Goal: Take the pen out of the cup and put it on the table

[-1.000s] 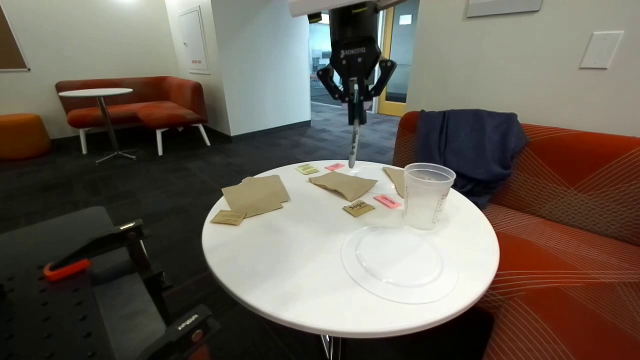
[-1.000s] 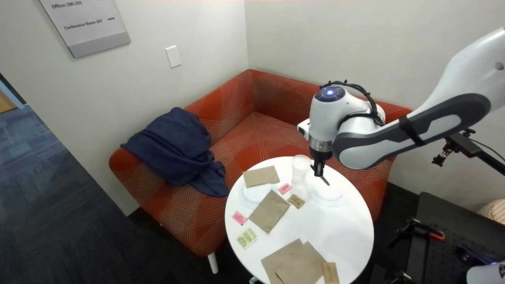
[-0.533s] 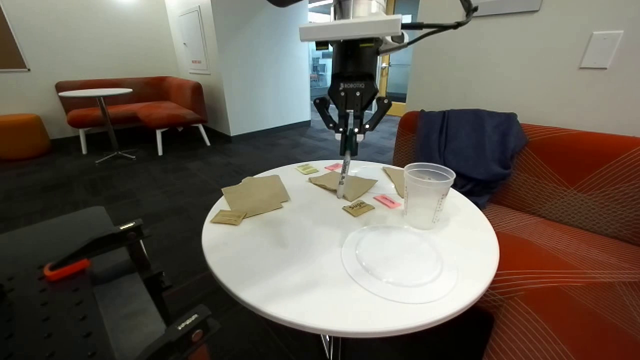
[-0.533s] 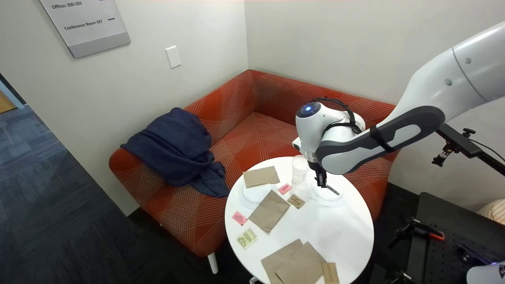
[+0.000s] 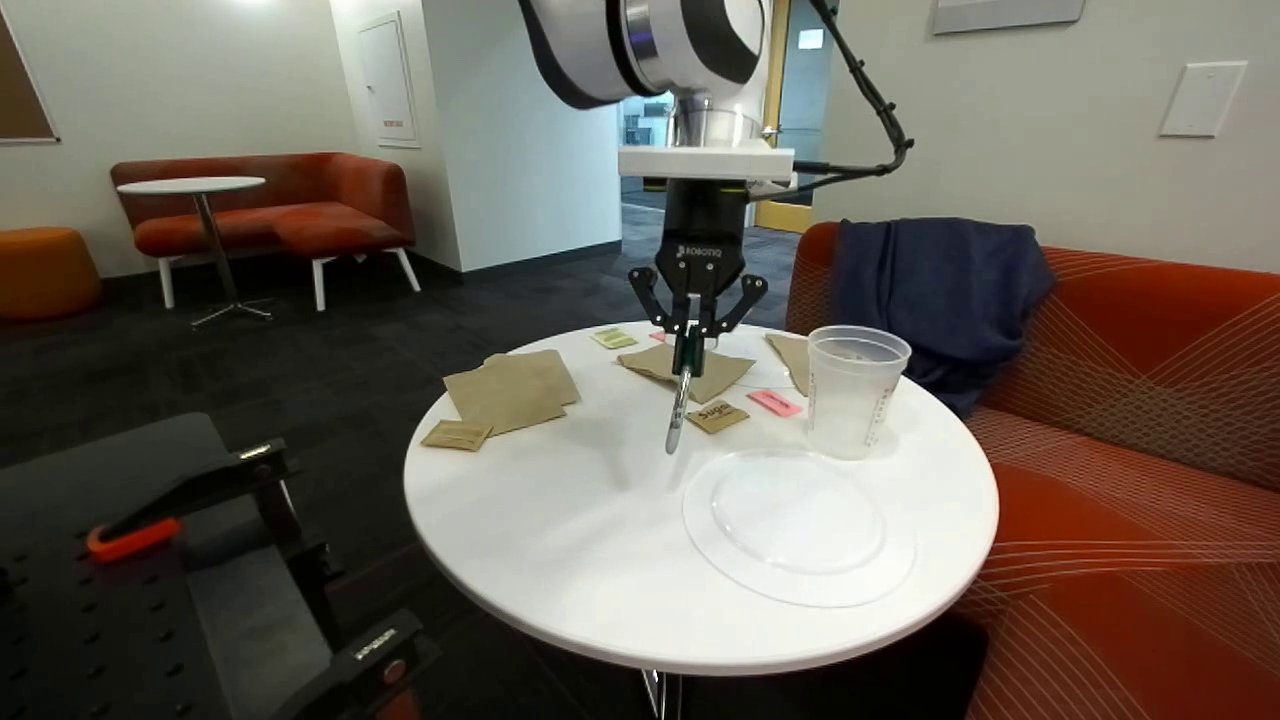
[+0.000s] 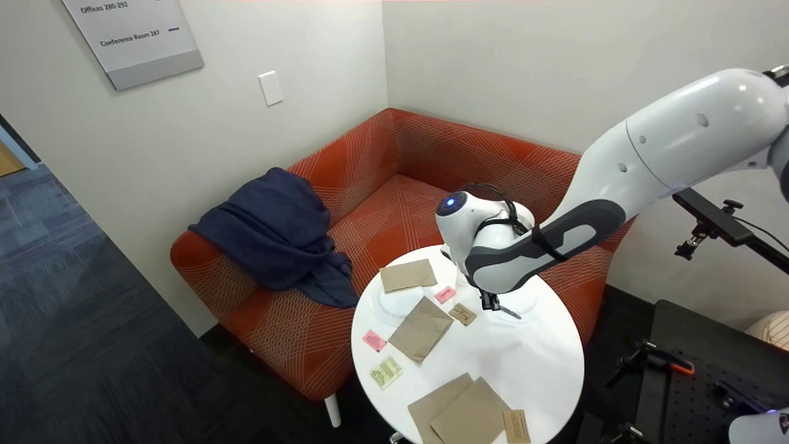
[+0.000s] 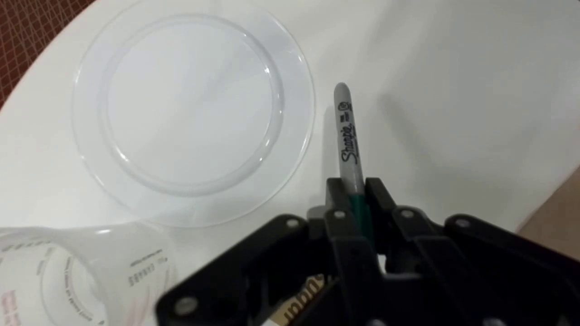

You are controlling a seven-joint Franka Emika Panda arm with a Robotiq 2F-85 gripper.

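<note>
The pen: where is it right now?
In the wrist view, the pen is held in the gripper, over the white table, just right of the clear round plate.

Pretty loud orange-red corner couch [image 6: 394, 206] here, covered in thin pale lines, with a navy cloth [image 6: 277, 237] slung over one end. Plain off-white walls [image 6: 542, 68], a sign [image 6: 138, 43] reading "Conference Room 287", dark carpet [image 5: 400, 365]. Way in the back there's another red couch [image 5: 355, 195], white-legged, plus a little white pedestal table [image 5: 175, 186], an orange ottoman [image 5: 45, 272] and a yellow-framed door [image 5: 803, 112].
</note>
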